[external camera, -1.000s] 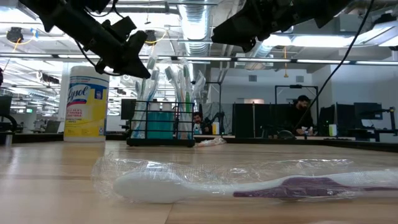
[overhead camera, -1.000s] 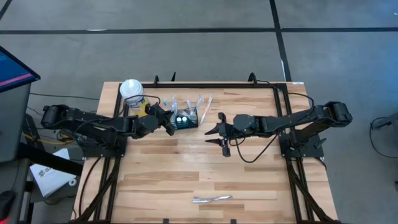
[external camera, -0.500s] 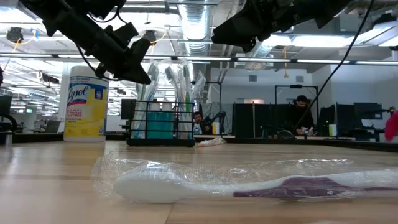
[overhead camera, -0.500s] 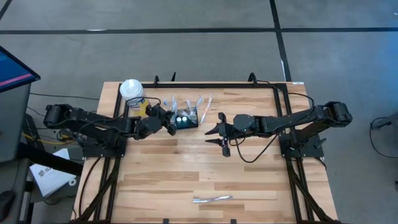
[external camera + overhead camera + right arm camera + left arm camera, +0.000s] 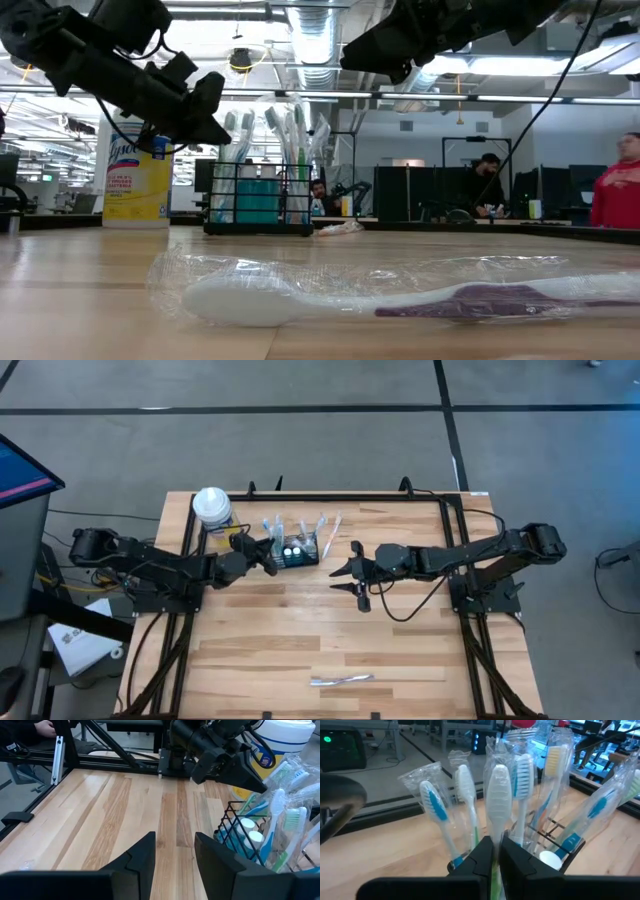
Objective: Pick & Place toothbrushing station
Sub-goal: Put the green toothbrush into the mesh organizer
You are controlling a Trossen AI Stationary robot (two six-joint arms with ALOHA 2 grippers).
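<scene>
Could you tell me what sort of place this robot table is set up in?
Most likely an open-plan lab or office workshop: exposed ceiling ducts and strip lights overhead, rows of desks with monitors where people sit, and a wooden table on a bare concrete floor.

Evenly lit from overhead; high view bright, shadows on table (image 5: 300,630) faint and soft. Low view backlit by ceiling light strips (image 5: 520,65), arms reduced to dark silhouettes. Nearest wrapped toothbrush (image 5: 400,295) soft-focus, glare on film. Left wrist view: wrapped toothbrushes (image 5: 497,805) glinting, fingers (image 5: 482,865) blurred near lens, background soft. Right wrist view evenly lit.
</scene>
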